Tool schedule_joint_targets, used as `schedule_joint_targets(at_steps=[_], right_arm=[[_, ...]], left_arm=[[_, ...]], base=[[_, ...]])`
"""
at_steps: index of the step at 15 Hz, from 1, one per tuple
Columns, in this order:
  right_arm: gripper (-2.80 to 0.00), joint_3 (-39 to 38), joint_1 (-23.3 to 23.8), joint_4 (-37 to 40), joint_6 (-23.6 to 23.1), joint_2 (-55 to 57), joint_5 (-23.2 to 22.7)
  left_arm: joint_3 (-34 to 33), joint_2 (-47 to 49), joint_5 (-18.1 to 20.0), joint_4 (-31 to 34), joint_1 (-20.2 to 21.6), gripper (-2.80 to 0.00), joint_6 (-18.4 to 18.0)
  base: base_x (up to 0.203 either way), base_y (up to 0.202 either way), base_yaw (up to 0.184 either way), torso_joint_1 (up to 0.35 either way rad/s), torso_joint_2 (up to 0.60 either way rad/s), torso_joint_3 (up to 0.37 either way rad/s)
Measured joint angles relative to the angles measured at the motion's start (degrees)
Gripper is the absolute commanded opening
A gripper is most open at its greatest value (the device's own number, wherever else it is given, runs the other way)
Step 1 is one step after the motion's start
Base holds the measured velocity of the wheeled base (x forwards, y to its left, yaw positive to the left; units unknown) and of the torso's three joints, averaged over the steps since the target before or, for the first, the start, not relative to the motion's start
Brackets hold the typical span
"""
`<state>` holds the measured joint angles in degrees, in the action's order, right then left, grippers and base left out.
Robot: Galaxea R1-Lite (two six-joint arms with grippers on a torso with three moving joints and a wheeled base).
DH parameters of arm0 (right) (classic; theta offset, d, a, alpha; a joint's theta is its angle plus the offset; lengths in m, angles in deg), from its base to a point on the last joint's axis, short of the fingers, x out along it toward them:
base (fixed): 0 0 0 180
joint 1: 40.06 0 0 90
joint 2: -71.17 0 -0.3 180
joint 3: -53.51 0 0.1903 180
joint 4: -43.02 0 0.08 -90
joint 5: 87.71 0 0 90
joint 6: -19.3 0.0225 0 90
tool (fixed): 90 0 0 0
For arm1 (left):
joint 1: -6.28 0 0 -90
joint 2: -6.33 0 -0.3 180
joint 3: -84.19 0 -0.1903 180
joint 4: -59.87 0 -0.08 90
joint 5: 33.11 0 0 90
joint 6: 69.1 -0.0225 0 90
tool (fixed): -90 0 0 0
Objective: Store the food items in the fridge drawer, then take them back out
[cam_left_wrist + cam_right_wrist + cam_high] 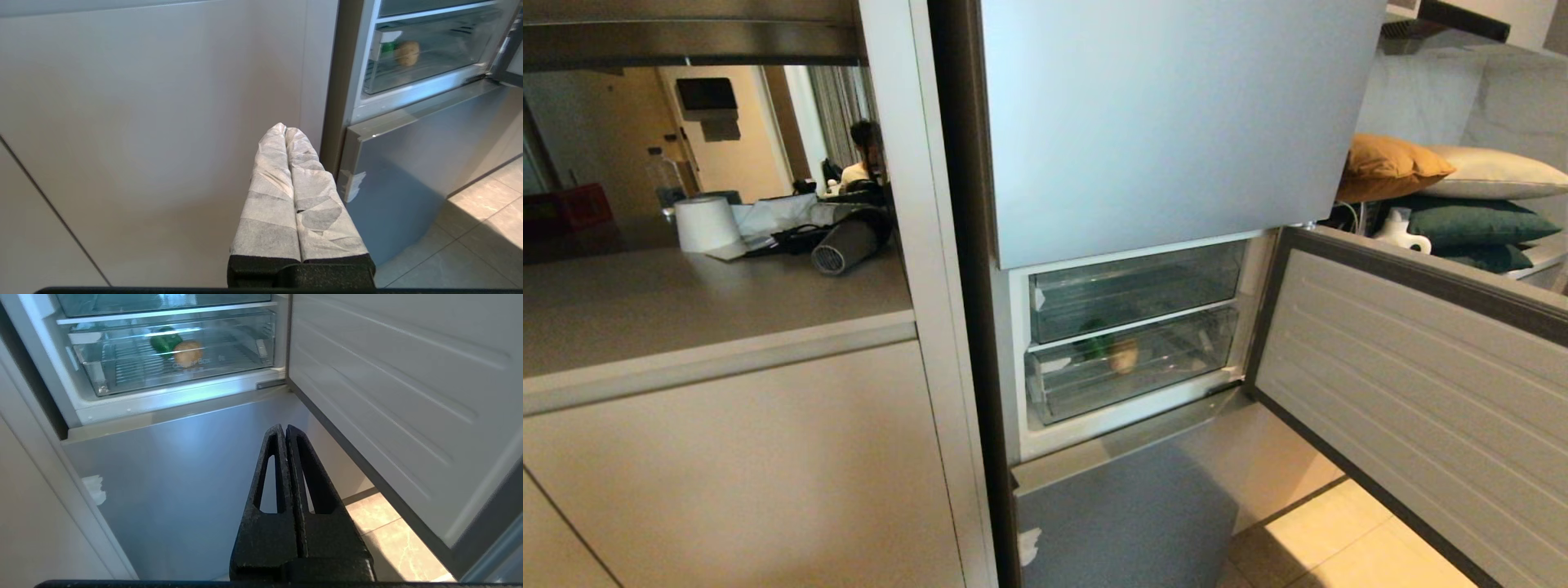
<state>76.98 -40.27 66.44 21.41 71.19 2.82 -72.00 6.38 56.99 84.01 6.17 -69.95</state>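
The fridge's middle compartment stands open, with its door [1413,384] swung out to the right. Inside, the lower clear fridge drawer [1131,367] [171,355] [429,57] is pushed in and holds both food items side by side: a tan bun [1125,356] [188,353] [407,53] and a green pepper [1094,341] [165,341] [388,47] just left of it. My left gripper [284,127], wrapped in white tape, is shut and empty, low before the cabinet. My right gripper [283,428] is shut and empty, low before the bottom fridge panel. Neither arm shows in the head view.
An empty clear drawer [1135,290] sits above the loaded one. A counter [703,302] at left carries a grey hair dryer [845,243] and a paper roll [707,222]. Cushions [1445,184] pile up behind the open door. A person [862,159] sits far back. Tiled floor [1347,539] lies below.
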Motion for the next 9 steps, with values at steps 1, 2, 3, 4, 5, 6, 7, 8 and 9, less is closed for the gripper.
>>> schedule_joint_targets(at_steps=[1,2,3,4,5,6,7,8,9], right_arm=[[-2.80,0.00,-0.01,-0.01,0.00,0.00,0.00],[-2.80,0.00,-0.06,-0.02,0.00,0.00,0.00],[-2.80,0.00,-0.04,0.00,0.00,0.00,0.01],[-2.80,0.00,-0.01,-0.01,0.01,0.00,0.00],[-2.80,0.00,-0.01,0.00,0.00,0.00,0.00],[-2.80,0.00,-0.01,-0.02,0.00,0.00,0.00],[-2.80,0.00,-0.01,-0.01,0.00,0.00,-0.01],[-2.80,0.00,-0.01,-0.01,0.01,0.00,-0.01],[-2.80,0.00,-0.01,0.00,0.00,0.00,-0.01]], left_arm=[[0.00,-0.02,0.00,0.00,0.06,-2.80,0.00],[0.00,-0.02,0.00,0.00,0.03,-2.80,-0.01],[0.00,-0.02,0.00,0.00,0.03,-2.80,-0.01],[0.00,-0.02,0.00,0.00,0.03,-2.80,0.00],[0.00,-0.02,0.00,0.00,0.03,-2.80,-0.01],[0.00,-0.02,0.00,0.00,0.05,-2.80,0.00],[0.00,-0.02,0.00,0.01,0.05,-2.80,0.00],[0.00,-0.02,0.00,0.00,0.05,-2.80,-0.01],[0.00,-0.02,0.00,0.00,0.05,-2.80,-0.01]], base=[[0.000,0.000,0.000,-0.138,0.33,0.188],[0.000,0.000,0.000,-0.123,0.32,0.194],[0.000,0.000,0.000,-0.124,0.33,0.188],[0.000,0.000,0.000,-0.149,0.36,0.212],[0.000,0.000,0.000,-0.142,0.35,0.220],[0.000,0.000,0.000,-0.139,0.36,0.210],[0.000,0.000,0.000,-0.150,0.37,0.224],[0.000,0.000,0.000,-0.148,0.35,0.217],[0.000,0.000,0.000,-0.143,0.38,0.229]])
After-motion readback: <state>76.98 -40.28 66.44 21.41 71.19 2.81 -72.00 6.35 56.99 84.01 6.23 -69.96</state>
